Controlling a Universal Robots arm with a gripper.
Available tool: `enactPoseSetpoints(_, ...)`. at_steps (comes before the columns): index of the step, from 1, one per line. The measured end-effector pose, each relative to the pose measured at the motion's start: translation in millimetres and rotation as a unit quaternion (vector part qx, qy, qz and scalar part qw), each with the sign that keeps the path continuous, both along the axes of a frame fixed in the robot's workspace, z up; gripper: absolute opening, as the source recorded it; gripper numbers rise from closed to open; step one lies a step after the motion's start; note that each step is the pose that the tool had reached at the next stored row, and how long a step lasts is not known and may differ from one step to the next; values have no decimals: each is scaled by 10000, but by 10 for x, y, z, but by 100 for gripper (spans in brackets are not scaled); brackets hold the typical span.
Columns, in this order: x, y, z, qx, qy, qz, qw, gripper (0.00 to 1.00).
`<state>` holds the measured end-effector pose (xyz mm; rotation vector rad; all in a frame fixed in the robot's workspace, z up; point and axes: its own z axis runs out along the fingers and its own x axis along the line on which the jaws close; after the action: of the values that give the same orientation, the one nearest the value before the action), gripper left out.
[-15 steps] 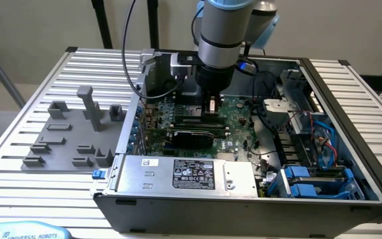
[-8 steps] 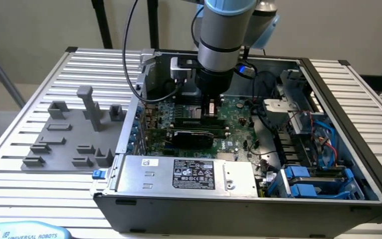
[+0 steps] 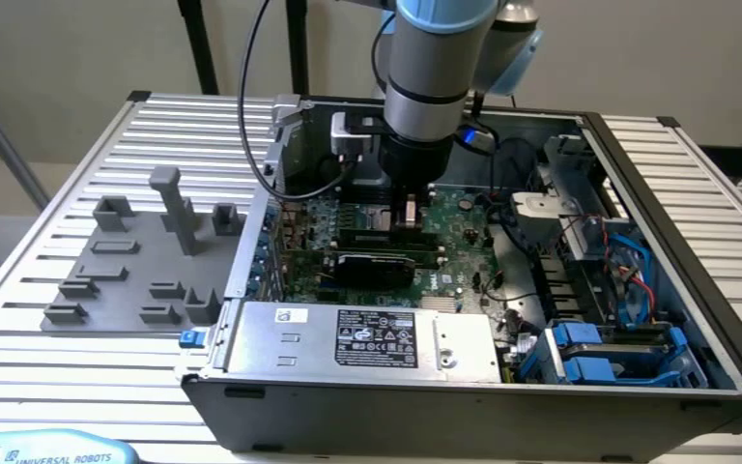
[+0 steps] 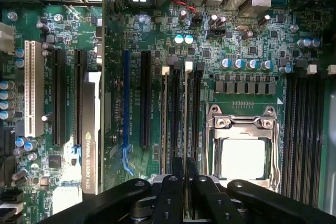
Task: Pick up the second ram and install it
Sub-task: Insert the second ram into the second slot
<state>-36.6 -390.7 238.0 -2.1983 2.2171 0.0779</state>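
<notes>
My gripper (image 3: 408,215) reaches down into the open computer case (image 3: 629,193), over the motherboard (image 3: 455,217). In the wrist view the black fingers (image 4: 171,192) stand close together, and the gripper (image 4: 184,179) is shut on the second ram (image 4: 185,114). The ram shows edge-on as a thin pale strip. It stands upright along a memory slot, right beside the CPU socket (image 4: 241,153), with a white slot latch (image 4: 188,67) at its far end. Another thin strip (image 4: 165,119) sits in the neighbouring slot. Whether the held ram is pressed fully down I cannot tell.
A grey fixture plate with blocks (image 3: 139,261) lies on the slatted table at the exterior view's left. Inside the case are a silver power supply (image 3: 371,338), a black graphics card (image 4: 90,140), cable bundles (image 3: 526,222) and blue drive bays (image 3: 616,353).
</notes>
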Motion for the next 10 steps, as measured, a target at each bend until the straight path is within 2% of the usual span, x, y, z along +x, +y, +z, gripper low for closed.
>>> enactPoseSetpoints(10, 0, 5, -33, 7, 0, -21, 10000, 13)
